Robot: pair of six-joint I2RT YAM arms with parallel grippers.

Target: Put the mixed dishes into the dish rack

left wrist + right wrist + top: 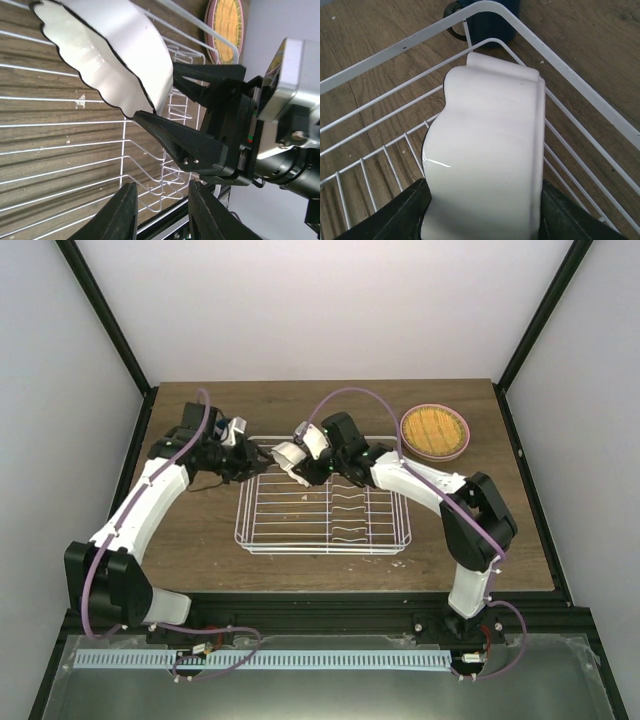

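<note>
My right gripper is shut on the cream-white bowl and holds it tilted on edge over the far left corner of the white wire dish rack. In the right wrist view the bowl fills the space between my fingers. The dark blue mug stands on the table just outside that rack corner. My left gripper is open and empty beside the bowl, over the rack's left side. The yellow-orange grid plate lies on the pink plate at the far right. No pale green plate shows.
The plate stack also shows in the left wrist view, beyond the rack's far rail. The rack's wavy dividers run across its middle and right. Bare wooden table lies left and in front of the rack.
</note>
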